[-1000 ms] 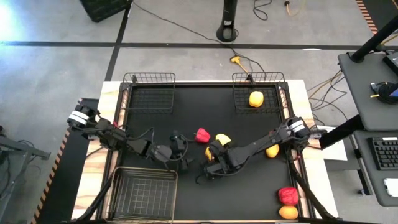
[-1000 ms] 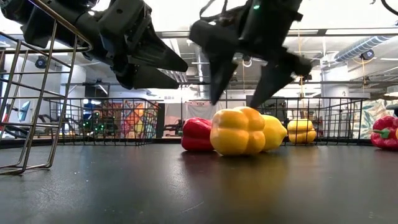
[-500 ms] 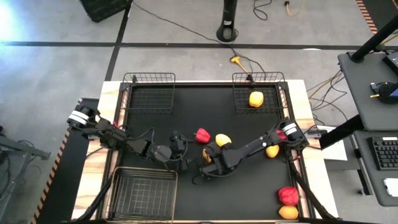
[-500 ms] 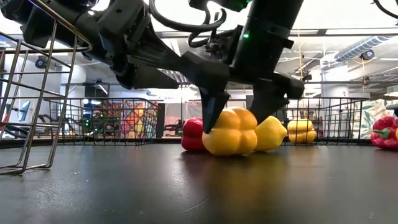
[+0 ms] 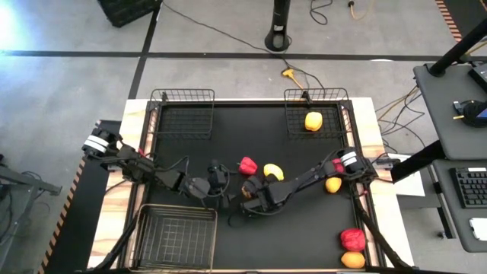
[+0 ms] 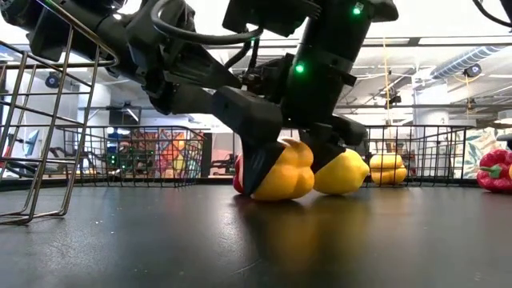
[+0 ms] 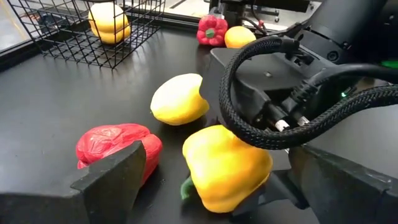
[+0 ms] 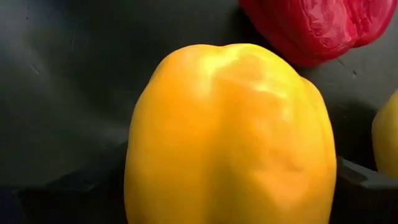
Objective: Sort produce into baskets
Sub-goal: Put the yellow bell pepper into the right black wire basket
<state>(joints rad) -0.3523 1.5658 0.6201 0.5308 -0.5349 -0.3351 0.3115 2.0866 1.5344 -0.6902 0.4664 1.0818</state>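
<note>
A yellow bell pepper (image 6: pixel 282 171) lies on the black mat near the table's middle, with my right gripper (image 6: pixel 286 178) down over it and closed on its sides. Just beyond it a red bell pepper (image 5: pixel 247 165) and a yellow round fruit (image 5: pixel 272 172) rest on the mat. My left gripper (image 5: pixel 221 189) hangs open above the mat, to the left of these, and touches nothing. Three wire baskets stand at the far left (image 5: pixel 183 110), the far right (image 5: pixel 316 106) and the near left (image 5: pixel 175 236). The far right one holds a yellow fruit (image 5: pixel 313 121). My right gripper has the yellow bell pepper pinched between its two fingers (image 6: pixel 254 164), one on each of two opposite sides (image 8: pixel 140 180). The fingers come from above, slanting down from the table's right. The pepper lies tilted with its underside on the mat.
At the right edge lie an orange fruit (image 5: pixel 332 184), a red pepper (image 5: pixel 351 239) and another orange fruit (image 5: pixel 352 259). The left arm reaches in close beside the right gripper. Bare mat lies in the near middle.
My right gripper has come down and toward the table's left, rolling its wrist, so its fingers stand on both sides of the yellow pepper, and it has narrowed onto it. The pepper has shifted slightly toward the left and tipped.
</note>
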